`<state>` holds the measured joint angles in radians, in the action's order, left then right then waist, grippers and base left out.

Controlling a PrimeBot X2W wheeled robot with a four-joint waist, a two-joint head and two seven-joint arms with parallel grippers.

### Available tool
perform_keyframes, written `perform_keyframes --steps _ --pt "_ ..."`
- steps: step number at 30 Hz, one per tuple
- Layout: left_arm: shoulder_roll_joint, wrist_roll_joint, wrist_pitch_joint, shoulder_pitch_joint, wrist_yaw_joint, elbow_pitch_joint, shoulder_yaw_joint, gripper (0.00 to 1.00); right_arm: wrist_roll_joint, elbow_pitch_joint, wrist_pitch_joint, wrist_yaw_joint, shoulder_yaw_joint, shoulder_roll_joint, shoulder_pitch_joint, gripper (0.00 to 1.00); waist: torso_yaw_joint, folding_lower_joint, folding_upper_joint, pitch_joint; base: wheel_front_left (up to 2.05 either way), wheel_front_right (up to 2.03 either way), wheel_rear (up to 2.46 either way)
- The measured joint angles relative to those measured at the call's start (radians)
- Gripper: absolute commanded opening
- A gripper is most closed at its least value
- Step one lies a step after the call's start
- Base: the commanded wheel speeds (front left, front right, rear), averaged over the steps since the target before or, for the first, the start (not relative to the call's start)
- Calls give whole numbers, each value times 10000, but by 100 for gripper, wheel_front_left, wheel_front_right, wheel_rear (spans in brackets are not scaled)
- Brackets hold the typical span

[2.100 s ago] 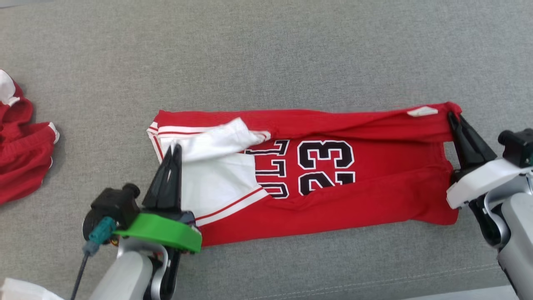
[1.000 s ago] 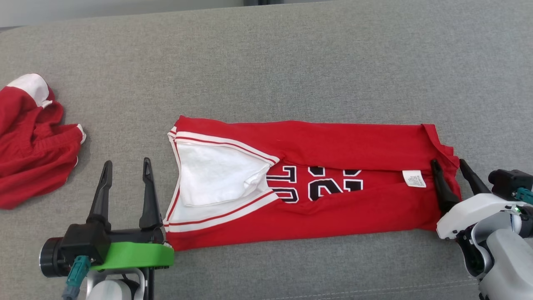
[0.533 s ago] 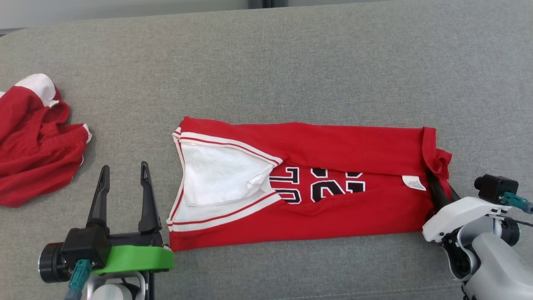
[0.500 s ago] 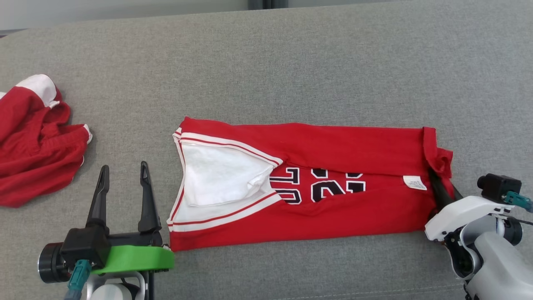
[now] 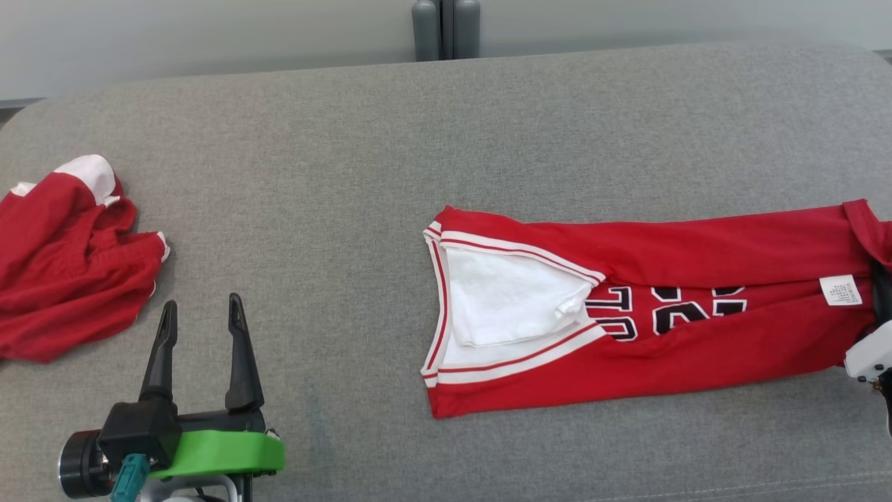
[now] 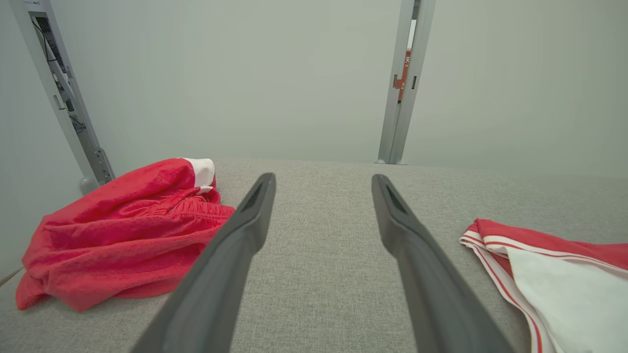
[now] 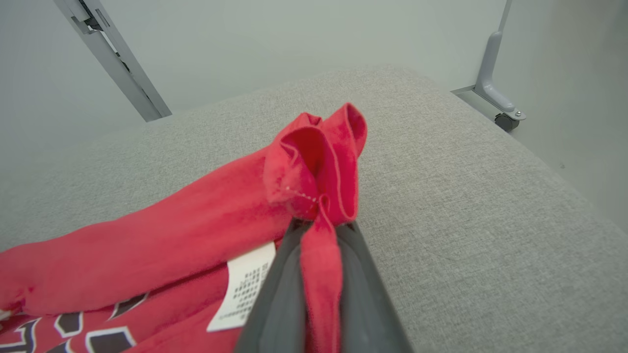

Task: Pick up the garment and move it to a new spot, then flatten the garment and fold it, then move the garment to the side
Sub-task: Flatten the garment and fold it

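Note:
The garment [image 5: 697, 352], a red jersey with white trim and black numbers, lies folded lengthwise on the grey cushion [image 5: 418, 139], right of centre. My right gripper [image 5: 883, 279] at the far right edge is shut on its bunched red hem. The right wrist view shows the fingers [image 7: 274, 304] clamping that hem of the garment [image 7: 147, 230], next to a white label [image 7: 245, 287]. My left gripper [image 5: 198, 314] stands open at the lower left, well apart from the jersey. The left wrist view has this gripper [image 6: 324, 181] empty, the garment's collar end [image 6: 564, 274] to its right.
A crumpled heap of red cloth [image 5: 63, 258] lies at the far left, also in the left wrist view [image 6: 122, 230]. Grey posts [image 5: 446, 28] stand behind the cushion's back edge. The cushion's right edge [image 7: 564, 162] drops off near a frame leg [image 7: 495, 98].
My right gripper shut on the garment's hem and dragged the jersey to the right, away from the left gripper. The left gripper opened and moved up and back from the jersey. The head camera tilted up a little.

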<state>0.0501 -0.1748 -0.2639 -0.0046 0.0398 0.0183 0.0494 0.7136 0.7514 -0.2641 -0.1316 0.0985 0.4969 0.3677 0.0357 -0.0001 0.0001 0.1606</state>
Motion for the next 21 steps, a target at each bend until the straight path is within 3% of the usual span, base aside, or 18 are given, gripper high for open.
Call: perform_keyframes --steps 5,21 --pt "0 -4 0 63 2 -2 0 100 -228 -169 0 2 324 -48 112 0 -46 0 0 -182 0 0 0" --pt "-2 -94 0 219 -29 84 42 100 -604 -2180 297 4 2174 -2199 114 0 122 0 0 -516 0 0 0"
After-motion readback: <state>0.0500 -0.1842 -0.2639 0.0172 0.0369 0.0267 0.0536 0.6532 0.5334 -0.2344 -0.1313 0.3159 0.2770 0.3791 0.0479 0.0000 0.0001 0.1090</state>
